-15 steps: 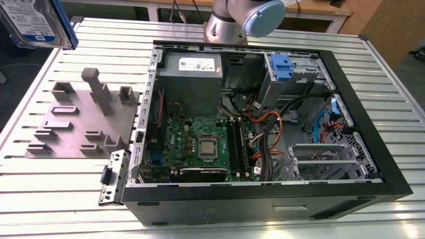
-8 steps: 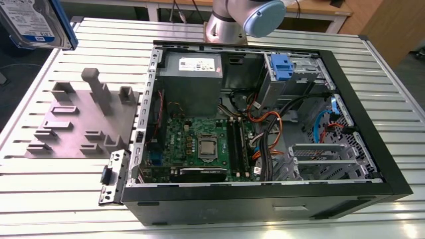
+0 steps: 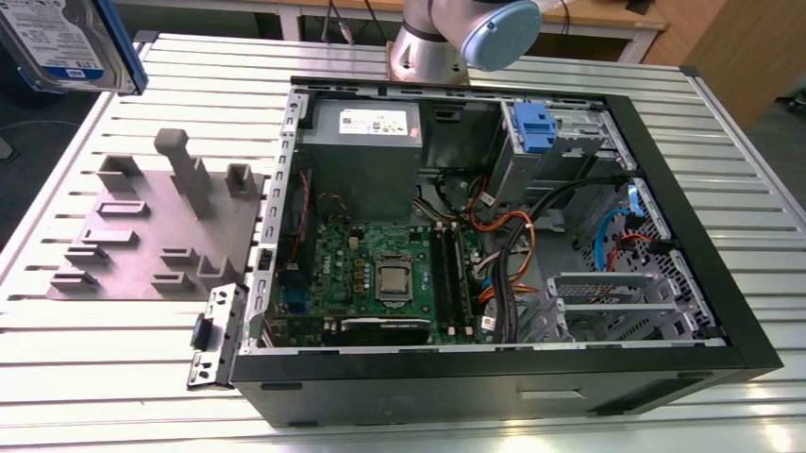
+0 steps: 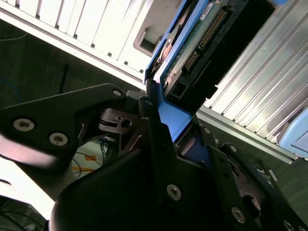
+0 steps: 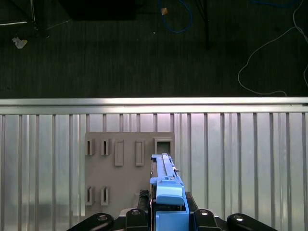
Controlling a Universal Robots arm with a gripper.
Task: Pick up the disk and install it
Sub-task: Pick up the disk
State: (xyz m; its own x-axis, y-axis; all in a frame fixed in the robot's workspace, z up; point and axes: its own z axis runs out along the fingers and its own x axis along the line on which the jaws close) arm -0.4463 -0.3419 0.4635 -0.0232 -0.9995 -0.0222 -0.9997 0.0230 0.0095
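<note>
I have the gripper (image 5: 169,214) clamped on the disk (image 3: 66,40), which hangs above the worktop (image 3: 151,396) over the grey fixture block (image 3: 139,236), at the exterior view's left. Pickup done. Installation in the open computer case (image 3: 504,373) is not yet done.

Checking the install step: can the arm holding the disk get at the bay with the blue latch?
Probably yes: the case lies open upward, nothing covers the bay beside the blue latch, and the pincer grips the disk.
</note>
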